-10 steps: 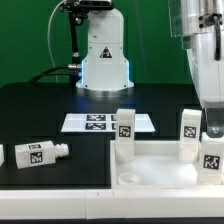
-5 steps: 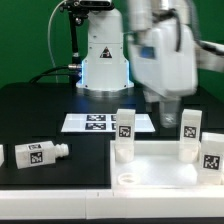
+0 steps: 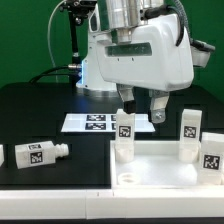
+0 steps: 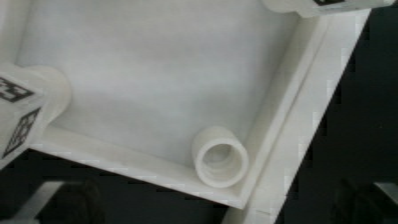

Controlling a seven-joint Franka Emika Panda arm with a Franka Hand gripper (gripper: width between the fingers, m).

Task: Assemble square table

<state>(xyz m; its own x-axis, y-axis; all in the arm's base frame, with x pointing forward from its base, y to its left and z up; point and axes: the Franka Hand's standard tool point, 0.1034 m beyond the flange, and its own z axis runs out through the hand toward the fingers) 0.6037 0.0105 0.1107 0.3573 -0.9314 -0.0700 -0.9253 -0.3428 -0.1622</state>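
Exterior view: robot arm w/ gripper [image 3: 142, 104] hanging above a black table [image 3: 60, 110], jaws apart, nothing between them. It sits over the far edge of the slab [image 3: 165, 172], the white square tabletop w/ raised rim, which lies at the front on the exterior view's right.

Three legs stand upright on or in the slab: one [image 3: 123, 133] at its far corner on the exterior view's left, just below the gripper; two more, [image 3: 190, 134] and [image 3: 212, 150], toward the exterior view's right. A fourth leg [image 3: 33, 153] lies on its side on the table, well apart, toward the exterior view's left. A marker board [image 3: 100, 122] lies flat behind the slab, near the arm's base.

Wrist view: looks down into the slab's inside [image 4: 160, 90]; an open corner hole [image 4: 221, 158] shows near the rim, still empty. A tagged leg [image 4: 25, 105] is at the picture's edge. Fingertips aren't clearly visible here.

Judgement: three legs look placed or mounted, so prob. the lying leg is next. To do it well: keep jaws wide while travelling, clear the standing legs on the way, come down over the lying leg's middle w/ fingers across its short width, not on the narrow peg end. Grip square so it doesn't roll. Then bring it upright over the empty hole, align before pressing or turning.
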